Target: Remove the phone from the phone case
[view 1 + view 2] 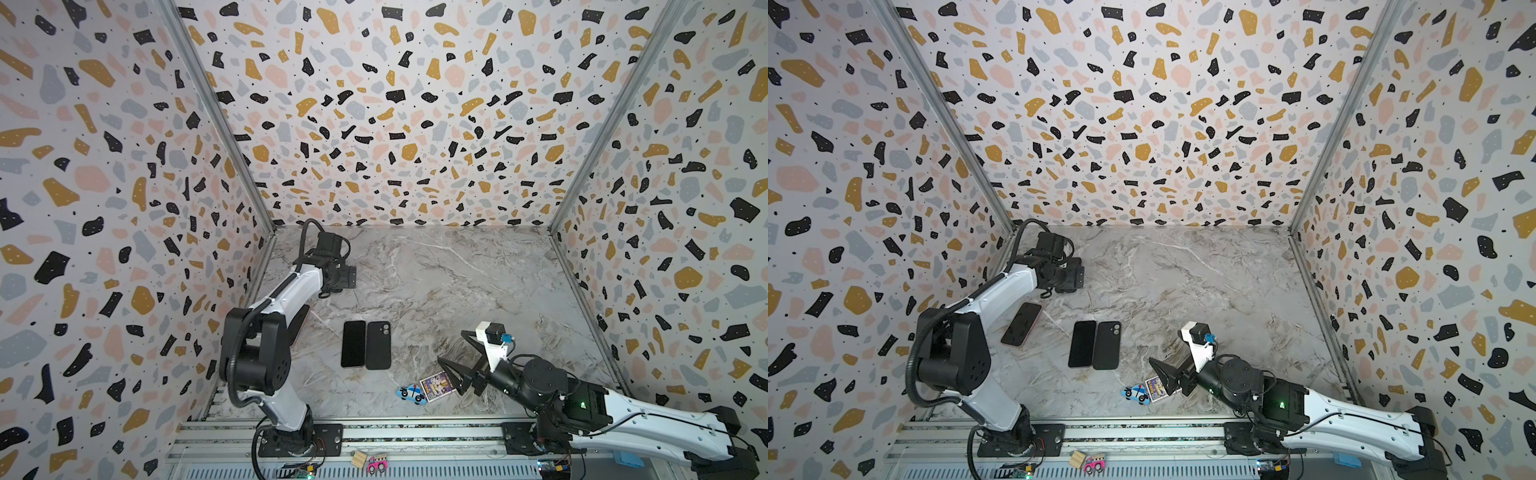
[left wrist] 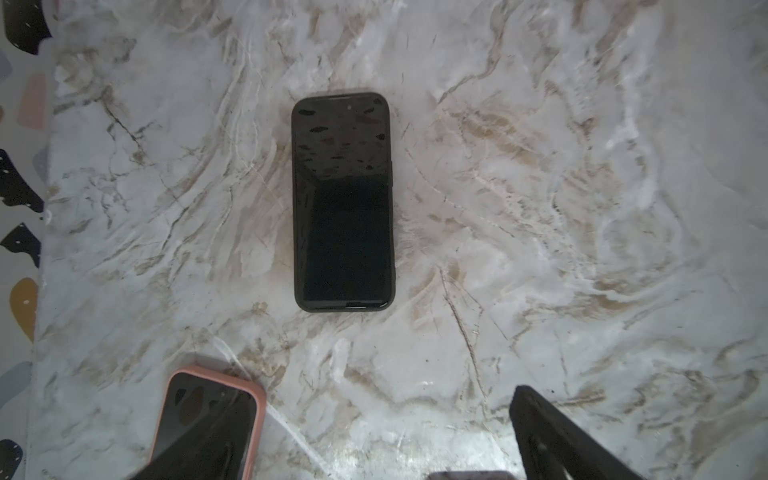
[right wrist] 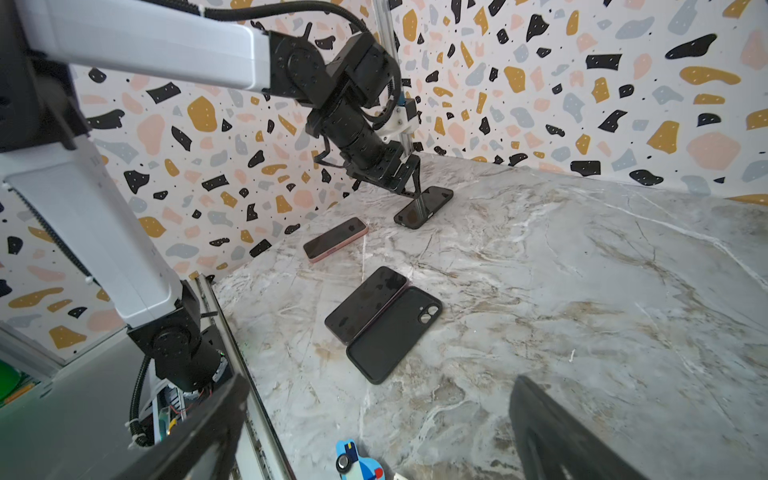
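Note:
A black phone in a black phone case (image 2: 343, 201) lies screen up on the marble table near the back left. My left gripper (image 3: 409, 192) hangs just above its end, open, with nothing between its fingers. From above, this phone is hidden under that wrist in both top views. At the table's middle a bare phone (image 1: 353, 344) lies screen up beside an empty black case (image 1: 378, 345) that lies open side up. My right gripper (image 1: 452, 347) is open and empty at the front right, well away from them.
A phone in a pink case (image 1: 1021, 324) lies by the left arm, close to the left fingers (image 2: 195, 453). A blue toy car (image 1: 411, 394) and a picture card (image 1: 436, 384) sit below the right gripper. A wooden block (image 1: 359, 459) and a pink toy (image 1: 376, 463) rest on the front rail.

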`<state>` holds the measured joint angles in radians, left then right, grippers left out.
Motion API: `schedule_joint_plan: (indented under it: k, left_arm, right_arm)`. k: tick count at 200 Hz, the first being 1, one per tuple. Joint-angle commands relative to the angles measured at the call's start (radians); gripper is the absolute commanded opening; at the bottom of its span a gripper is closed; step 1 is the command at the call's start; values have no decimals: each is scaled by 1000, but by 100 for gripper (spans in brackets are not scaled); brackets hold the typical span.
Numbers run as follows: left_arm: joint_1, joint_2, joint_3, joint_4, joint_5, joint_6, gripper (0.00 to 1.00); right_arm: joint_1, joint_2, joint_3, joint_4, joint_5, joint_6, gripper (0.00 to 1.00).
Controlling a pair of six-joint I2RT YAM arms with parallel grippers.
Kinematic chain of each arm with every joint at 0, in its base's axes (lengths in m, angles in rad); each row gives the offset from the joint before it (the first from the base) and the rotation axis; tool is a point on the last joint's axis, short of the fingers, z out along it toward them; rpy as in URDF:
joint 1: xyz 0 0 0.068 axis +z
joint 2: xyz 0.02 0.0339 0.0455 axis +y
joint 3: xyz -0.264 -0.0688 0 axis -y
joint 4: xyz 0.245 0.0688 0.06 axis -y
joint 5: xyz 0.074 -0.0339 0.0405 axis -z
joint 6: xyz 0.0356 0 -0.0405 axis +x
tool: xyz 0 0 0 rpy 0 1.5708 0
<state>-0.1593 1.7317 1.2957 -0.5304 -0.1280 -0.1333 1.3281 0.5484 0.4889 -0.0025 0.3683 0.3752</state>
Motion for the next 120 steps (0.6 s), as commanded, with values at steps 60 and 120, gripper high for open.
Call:
schedule_joint_plan:
  k: [60,120]
  left_arm:
    - [55,227,170,-70,-1,11,100]
    - [66,325,254,-85,24,3,100]
  right_arm:
    - [5,108,23,17,-16,-18,100]
    - [5,134,24,50,-7,-12,100]
